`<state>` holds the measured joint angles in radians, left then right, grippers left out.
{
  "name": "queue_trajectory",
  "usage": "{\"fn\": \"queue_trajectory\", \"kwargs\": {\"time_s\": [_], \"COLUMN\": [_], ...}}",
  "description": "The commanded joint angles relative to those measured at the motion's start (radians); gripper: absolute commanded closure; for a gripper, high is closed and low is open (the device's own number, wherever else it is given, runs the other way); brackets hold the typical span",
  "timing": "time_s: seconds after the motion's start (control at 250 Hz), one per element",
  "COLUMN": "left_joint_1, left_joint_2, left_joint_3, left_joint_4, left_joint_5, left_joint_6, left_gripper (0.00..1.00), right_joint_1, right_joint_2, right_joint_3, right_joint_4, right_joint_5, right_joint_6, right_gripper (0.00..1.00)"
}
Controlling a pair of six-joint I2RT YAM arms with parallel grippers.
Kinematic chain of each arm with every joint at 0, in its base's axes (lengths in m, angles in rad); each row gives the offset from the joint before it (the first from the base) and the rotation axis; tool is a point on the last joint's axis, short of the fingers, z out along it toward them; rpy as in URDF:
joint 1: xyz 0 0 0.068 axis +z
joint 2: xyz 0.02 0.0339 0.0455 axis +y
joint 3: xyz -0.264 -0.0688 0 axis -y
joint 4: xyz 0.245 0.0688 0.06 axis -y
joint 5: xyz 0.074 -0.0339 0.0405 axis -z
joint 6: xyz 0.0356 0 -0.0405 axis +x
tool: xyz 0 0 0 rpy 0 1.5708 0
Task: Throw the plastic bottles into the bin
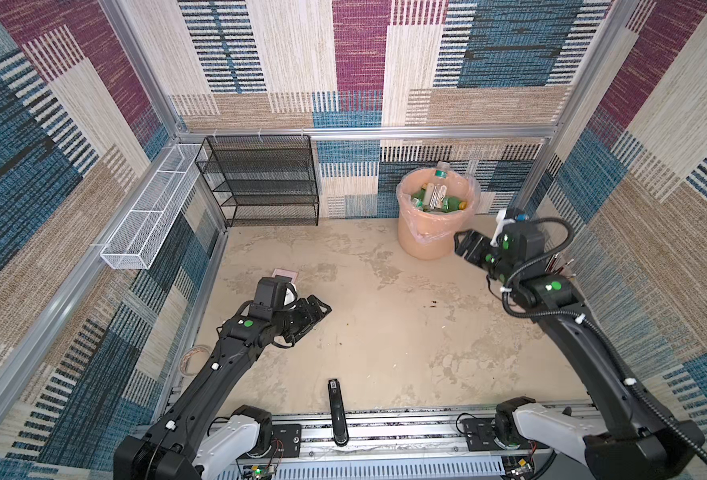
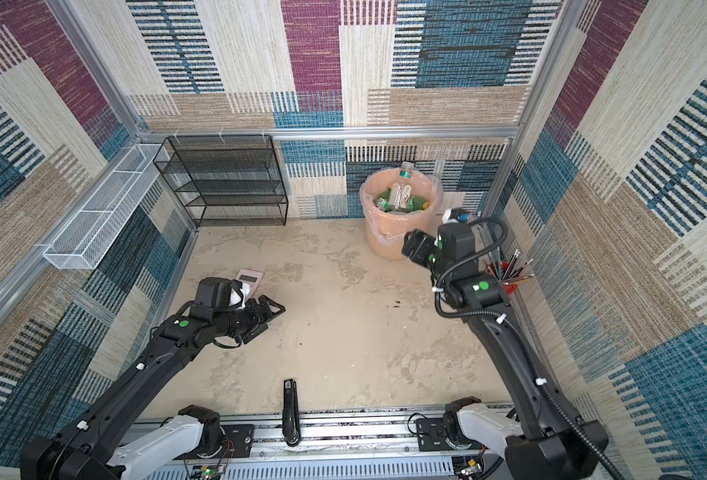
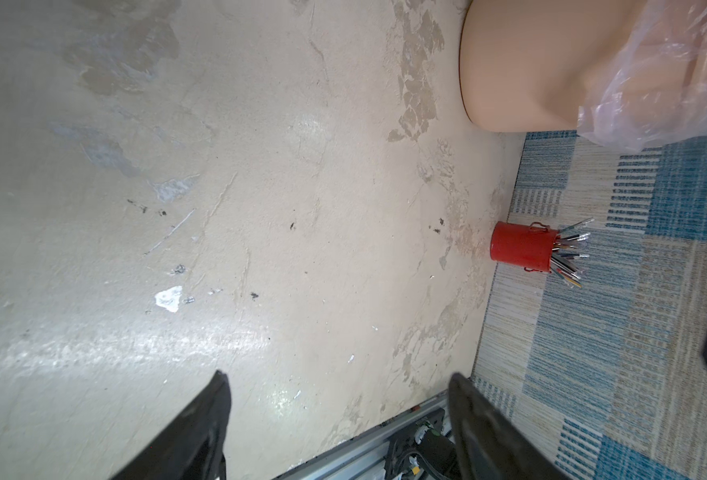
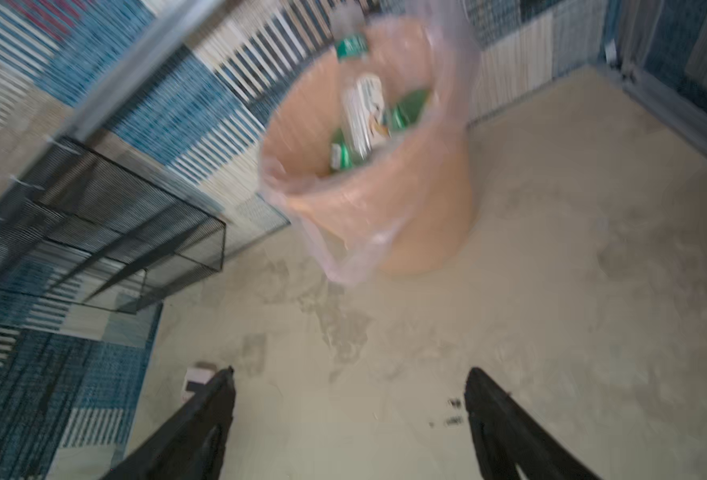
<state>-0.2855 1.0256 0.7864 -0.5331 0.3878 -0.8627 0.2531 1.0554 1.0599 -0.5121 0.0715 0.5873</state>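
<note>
At about 1 o'clock on the worn beige tabletop [image 1: 385, 332], taking the far wall as 12 in both top views, stands the round peach-orange plastic bin [image 1: 420, 241] lined with a clear plastic bag. The plastic bottles [image 1: 435, 197], green ones and clear ones, lie heaped inside it. One clear bottle with a green label band [image 1: 442, 171] pokes its neck above the rim on the 12 o'clock side.

The right gripper [image 1: 463, 246] hangs just beside the bin's wall, at the bin's 4 o'clock. In the right wrist view its claw [image 4: 349, 374] is spread wide with nothing between the fingers. That view is blurred.

The left gripper [image 1: 317, 308] sits low at about 9 o'clock, well apart from the bin. Its fingers also stand apart and empty in the left wrist view [image 3: 337, 380].

A flat pink calculator [image 2: 251, 277] lies just beyond the left wrist, partly hidden by it. A black stapler [image 1: 335, 409] lies at 6 o'clock across the front rail. A small red pencil cup [image 2: 503, 274] full of pencils stands at 3 o'clock, behind the right arm. A black mesh shelf [image 1: 260, 183] stands at 11 o'clock against the far wall.
</note>
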Motion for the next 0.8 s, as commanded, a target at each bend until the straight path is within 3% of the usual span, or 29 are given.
{"fn": "queue_trajectory", "kwargs": {"time_s": [0.0, 0.124, 0.24, 0.356, 0.468, 0.612, 0.796], "left_joint_1": [0.0, 0.0, 0.001, 0.002, 0.007, 0.057, 0.173], "left_joint_2": [-0.016, -0.1, -0.196, -0.248, -0.291, -0.334, -0.276], "left_joint_3": [0.019, -0.006, -0.087, -0.179, -0.289, -0.44, -0.572], "left_joint_4": [-0.004, 0.06, 0.189, 0.307, 0.444, 0.664, 0.855], "left_joint_5": [-0.11, -0.339, -0.585, -0.795, -0.958, -1.034, -0.971], "left_joint_6": [0.072, 0.154, 0.271, 0.426, 0.576, 0.708, 0.676], "left_gripper": [0.17, 0.16, 0.14, 0.1, 0.03, 0.01, 0.01], "right_joint_1": [0.0, -0.001, -0.002, -0.005, -0.018, -0.064, -0.114], "right_joint_2": [-0.105, -0.223, -0.286, -0.312, -0.275, -0.091, 0.23], "right_joint_3": [-0.215, -0.439, -0.578, -0.733, -0.891, -0.987, -0.988], "right_joint_4": [0.143, 0.337, 0.55, 0.864, 1.202, 1.526, 1.876], "right_joint_5": [0.037, 0.105, 0.214, 0.303, 0.32, 0.281, 0.239], "right_joint_6": [0.017, -0.104, -0.266, -0.446, -0.584, -0.617, -0.647], "right_gripper": [0.16, 0.17, 0.11, 0.07, 0.04, 0.03, 0.01]}}
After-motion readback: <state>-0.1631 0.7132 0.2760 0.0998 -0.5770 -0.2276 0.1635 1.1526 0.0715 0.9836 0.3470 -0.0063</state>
